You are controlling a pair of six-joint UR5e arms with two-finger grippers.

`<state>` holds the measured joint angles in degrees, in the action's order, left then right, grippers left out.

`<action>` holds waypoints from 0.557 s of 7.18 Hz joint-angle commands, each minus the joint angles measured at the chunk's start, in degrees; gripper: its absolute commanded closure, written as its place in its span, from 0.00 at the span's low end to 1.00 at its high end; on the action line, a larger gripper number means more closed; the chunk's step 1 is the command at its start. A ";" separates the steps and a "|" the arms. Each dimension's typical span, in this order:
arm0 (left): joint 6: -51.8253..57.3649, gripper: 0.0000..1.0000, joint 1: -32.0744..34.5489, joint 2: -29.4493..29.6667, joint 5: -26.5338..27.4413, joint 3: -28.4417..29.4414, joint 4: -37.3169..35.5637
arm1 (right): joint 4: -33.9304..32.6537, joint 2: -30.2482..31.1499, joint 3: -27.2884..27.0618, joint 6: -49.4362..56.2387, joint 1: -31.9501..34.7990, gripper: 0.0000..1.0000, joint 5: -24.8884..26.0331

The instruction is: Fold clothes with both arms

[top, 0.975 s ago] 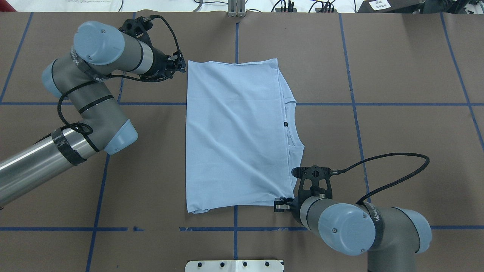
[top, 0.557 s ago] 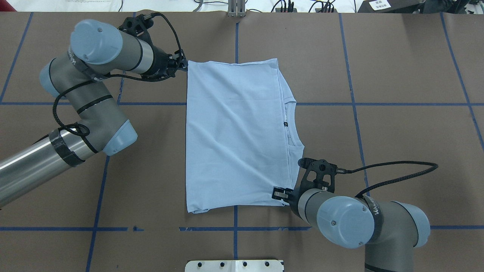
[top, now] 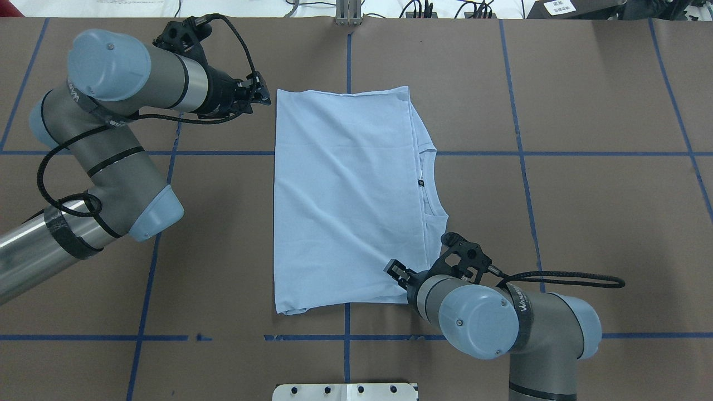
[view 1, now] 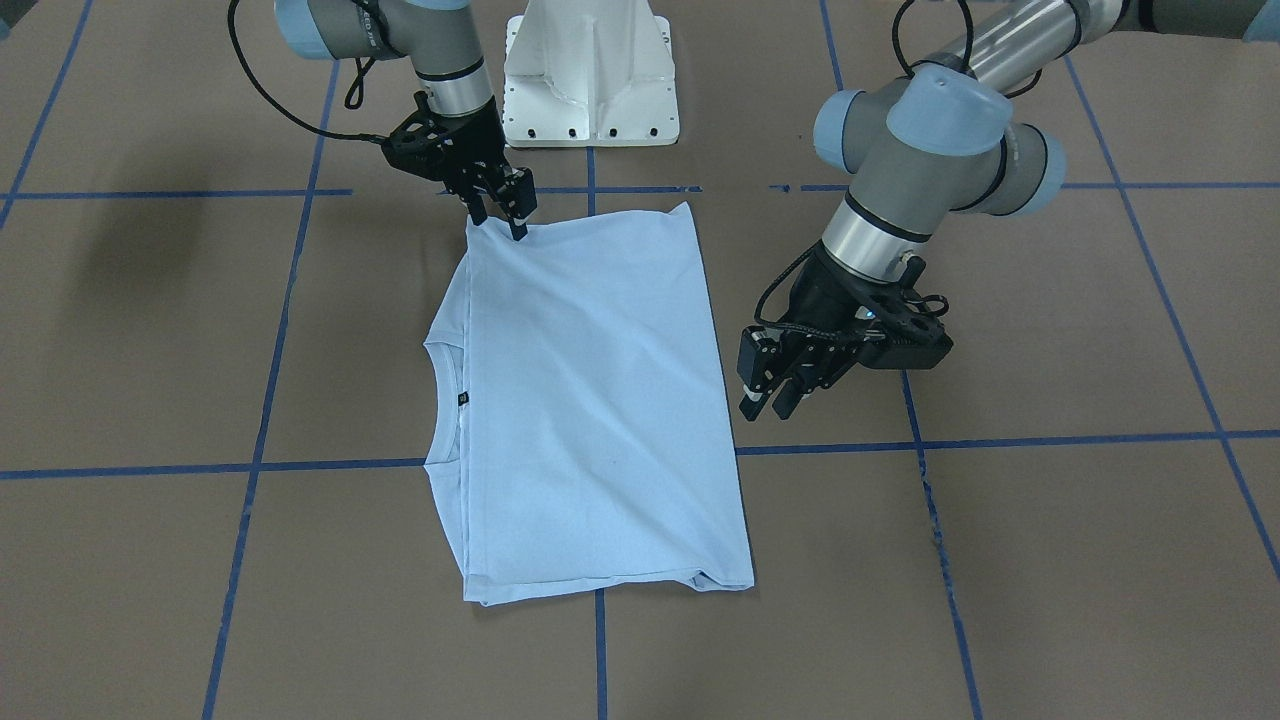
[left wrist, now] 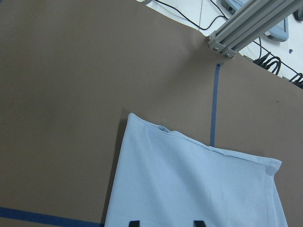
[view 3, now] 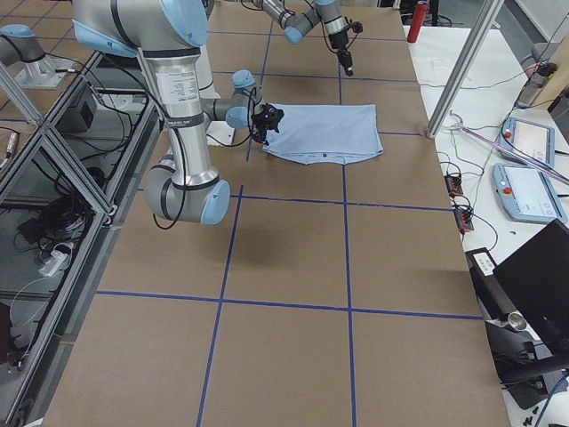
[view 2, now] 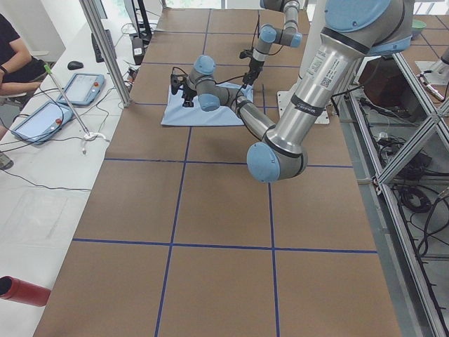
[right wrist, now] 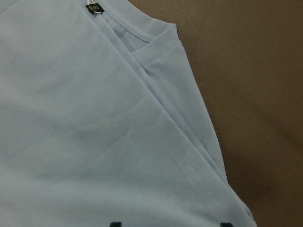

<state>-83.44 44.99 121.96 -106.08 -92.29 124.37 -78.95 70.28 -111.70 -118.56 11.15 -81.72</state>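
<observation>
Overhead exterior view: the left gripper, jaws apart and empty, hangs just left of the upper-left corner of the folded light blue T-shirt. The right gripper, jaws also spread, is at the shirt's lower-right corner. The shirt lies flat mid-frame on the brown table.

- The T-shirt: soft matt cloth, faintly creased.
- The bench: matt brown paper-like cover.
- My left arm: smooth glossy metal tube, satin grey joints.
</observation>
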 commanded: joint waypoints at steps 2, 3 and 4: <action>-0.06 0.52 0.09 -0.84 0.00 -0.87 0.00 | -0.15 0.30 1.22 -0.35 -0.17 0.25 -0.10; -0.06 0.52 0.09 -0.93 0.00 -0.96 0.00 | -0.24 0.82 1.31 -0.27 -0.17 0.25 -0.10; -0.06 0.52 0.01 -0.93 0.00 -0.96 0.00 | -0.24 1.35 1.23 -0.18 -0.17 0.25 -0.19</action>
<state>-83.49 45.07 121.12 -106.08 -93.16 124.36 -79.16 71.05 -110.50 -118.83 10.97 -81.85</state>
